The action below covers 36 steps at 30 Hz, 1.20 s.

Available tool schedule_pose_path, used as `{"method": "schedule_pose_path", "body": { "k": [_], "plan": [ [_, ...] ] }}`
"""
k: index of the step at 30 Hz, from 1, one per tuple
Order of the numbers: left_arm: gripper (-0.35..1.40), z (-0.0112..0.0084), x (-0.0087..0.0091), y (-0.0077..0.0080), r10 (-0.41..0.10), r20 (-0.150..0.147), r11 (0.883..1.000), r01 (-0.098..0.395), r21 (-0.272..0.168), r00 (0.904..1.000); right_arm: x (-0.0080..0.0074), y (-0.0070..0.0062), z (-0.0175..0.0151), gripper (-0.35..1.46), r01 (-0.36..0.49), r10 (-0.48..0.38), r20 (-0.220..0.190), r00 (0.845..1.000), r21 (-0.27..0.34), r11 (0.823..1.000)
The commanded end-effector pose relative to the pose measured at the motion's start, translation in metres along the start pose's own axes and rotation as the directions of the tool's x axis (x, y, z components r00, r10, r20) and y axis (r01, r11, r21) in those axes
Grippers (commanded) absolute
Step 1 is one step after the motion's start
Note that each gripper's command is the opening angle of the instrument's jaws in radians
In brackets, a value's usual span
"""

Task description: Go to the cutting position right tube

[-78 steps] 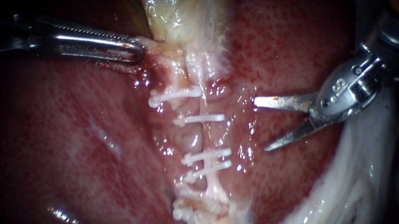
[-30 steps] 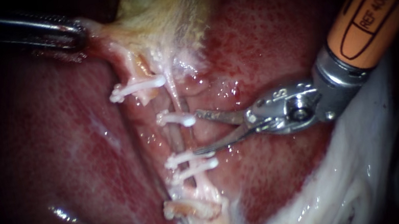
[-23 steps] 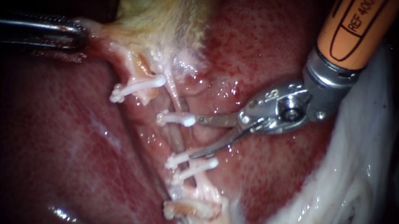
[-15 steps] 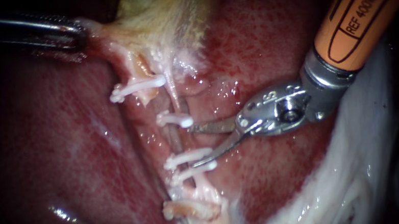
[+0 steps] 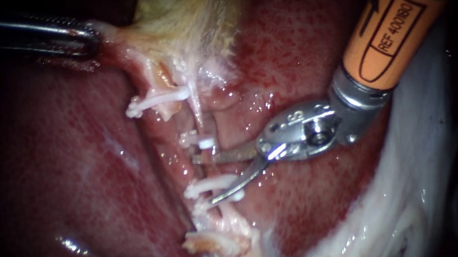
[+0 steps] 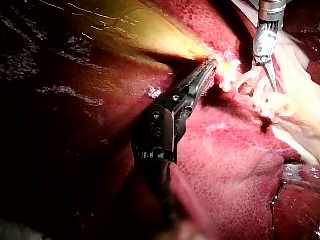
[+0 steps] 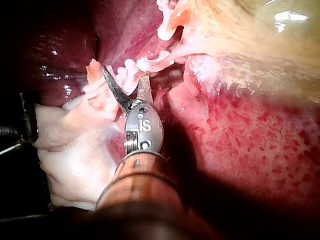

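Observation:
My left instrument [image 5: 89, 42] comes in from the upper left, its jaws shut on the edge of the pale yellow gallbladder [image 5: 190, 9] and holding it toward the left. My right instrument [image 5: 205, 180] has two thin blades, and they stand open. One blade lies under the upper white clip [image 5: 205, 143] and the other crosses the lower clips [image 5: 212, 182]. The thin pale right tube [image 5: 198, 112] runs down between those clips and passes through the gap between the blades. In the right wrist view the open blades [image 7: 125, 80] straddle the clipped tissue [image 7: 150, 62].
Dark red liver [image 5: 69, 167] lies on both sides of the clipped strip. Another clip [image 5: 157, 100] sits on a stump higher up, and a frayed stump [image 5: 205, 242] lies lower down. White fatty tissue [image 5: 404, 206] fills the lower right under the orange shaft [image 5: 387, 31].
My right instrument has moved leftward, its open blades going from beside the clips to astride the tube between them. Earlier, my left instrument pulled the gallbladder edge to the left; it has held still since.

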Motion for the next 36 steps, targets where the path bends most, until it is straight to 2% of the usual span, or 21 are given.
{"method": "schedule_pose_path", "body": {
  "k": [1,6,14,17,23,32,36],
  "plan": [
    [-0.35,0.0000,0.0000,0.0000,0.000,0.000,1.000,0.000,0.000,1.0000,-0.0001,0.0001,0.0002,1.30,0.003,-0.003,-0.010,1.000,0.006,1.000],
    [-0.35,0.0000,0.0000,0.0000,0.000,0.000,1.000,0.000,0.000,1.0000,0.0006,0.0005,0.0006,1.30,0.002,0.000,-0.051,0.999,0.028,1.000],
    [-0.35,0.0000,0.0000,0.0000,-0.001,0.000,1.000,0.001,0.000,1.0000,0.0031,0.0011,0.0007,1.30,-0.020,0.029,-0.158,0.987,0.056,0.998],
    [-0.35,0.0000,0.0000,0.0000,-0.001,0.000,1.000,0.001,0.000,1.0000,0.0040,0.0011,0.0008,1.28,-0.024,0.033,-0.164,0.986,0.053,0.998],
    [-0.35,0.0001,0.0001,0.0000,-0.001,0.000,1.000,0.001,0.001,1.0000,0.0046,0.0010,0.0016,1.28,-0.025,0.033,-0.166,0.986,0.051,0.998],
    [-0.35,0.0001,0.0001,-0.0001,-0.001,0.000,1.000,0.001,0.001,1.0000,0.0057,-0.0010,0.0021,1.28,-0.043,0.057,-0.171,0.984,0.082,0.996],
    [-0.35,0.0001,0.0001,-0.0001,-0.001,0.000,1.000,0.001,0.001,1.0000,0.0060,-0.0014,0.0022,1.28,-0.041,0.057,-0.176,0.983,0.089,0.995]
  ]
}}
